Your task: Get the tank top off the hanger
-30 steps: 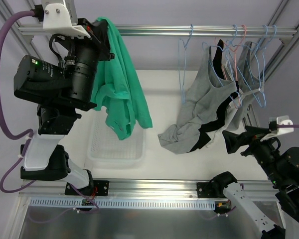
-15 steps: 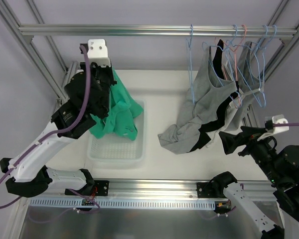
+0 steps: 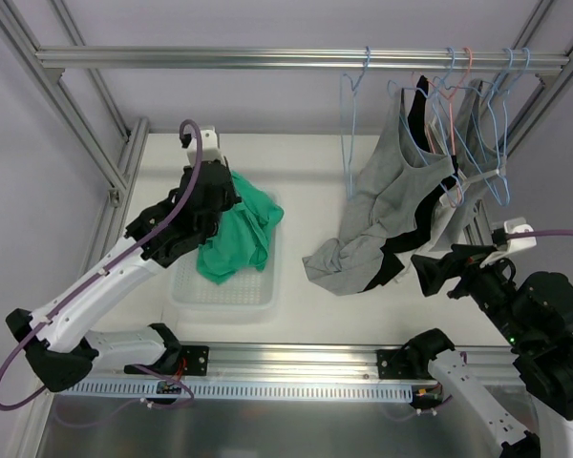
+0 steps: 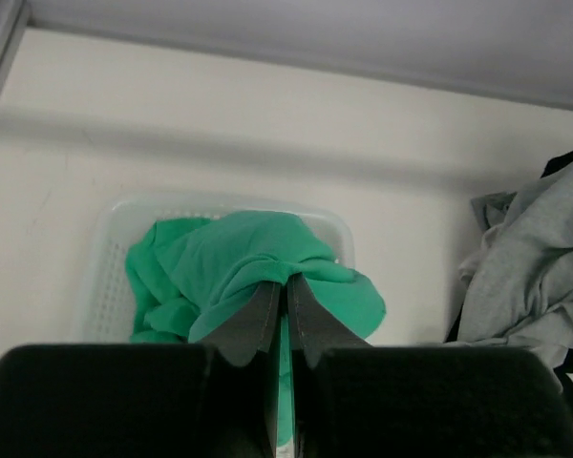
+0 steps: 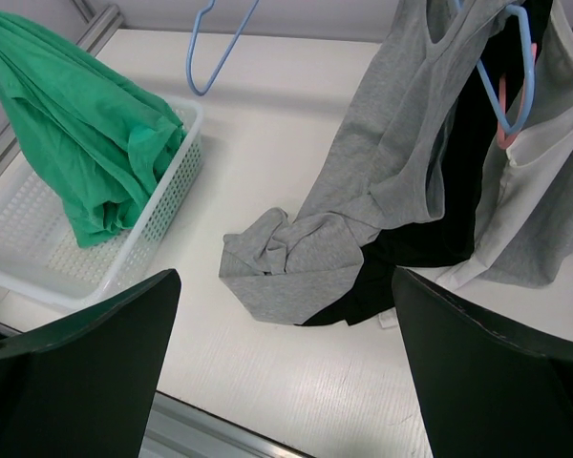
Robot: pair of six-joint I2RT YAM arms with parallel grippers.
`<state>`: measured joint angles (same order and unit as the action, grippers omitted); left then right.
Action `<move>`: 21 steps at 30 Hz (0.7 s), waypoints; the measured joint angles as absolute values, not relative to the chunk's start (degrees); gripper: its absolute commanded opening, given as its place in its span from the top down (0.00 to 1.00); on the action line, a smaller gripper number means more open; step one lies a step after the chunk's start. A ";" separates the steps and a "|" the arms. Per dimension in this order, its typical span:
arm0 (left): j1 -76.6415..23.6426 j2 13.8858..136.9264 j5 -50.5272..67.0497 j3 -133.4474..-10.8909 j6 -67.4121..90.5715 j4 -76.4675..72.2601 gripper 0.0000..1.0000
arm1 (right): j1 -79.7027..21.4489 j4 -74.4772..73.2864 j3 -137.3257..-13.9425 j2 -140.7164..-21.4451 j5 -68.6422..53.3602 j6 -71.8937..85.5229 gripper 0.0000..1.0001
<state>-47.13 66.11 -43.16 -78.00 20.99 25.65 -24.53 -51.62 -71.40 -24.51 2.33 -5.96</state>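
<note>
Left claw angled down, clenched on tank top over basket, right claw agape

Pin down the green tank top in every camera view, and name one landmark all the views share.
Top external: green tank top left of centre, hanging over the white basket.
Left wrist: the top sits mid-picture, pinched in the shut left gripper.
Right wrist: the top is upper left, draping into the basket.
Shared landmark: the white basket, under the top in all three.
</note>
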 measured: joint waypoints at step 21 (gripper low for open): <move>-29.76 78.41 -24.40 -49.69 52.53 35.33 0.98 | -24.53 -51.20 -69.71 -23.62 1.19 -6.02 0.00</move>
<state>-29.76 78.41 -24.40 -49.69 52.53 35.33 -24.53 -51.20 -69.71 -23.62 1.19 -6.02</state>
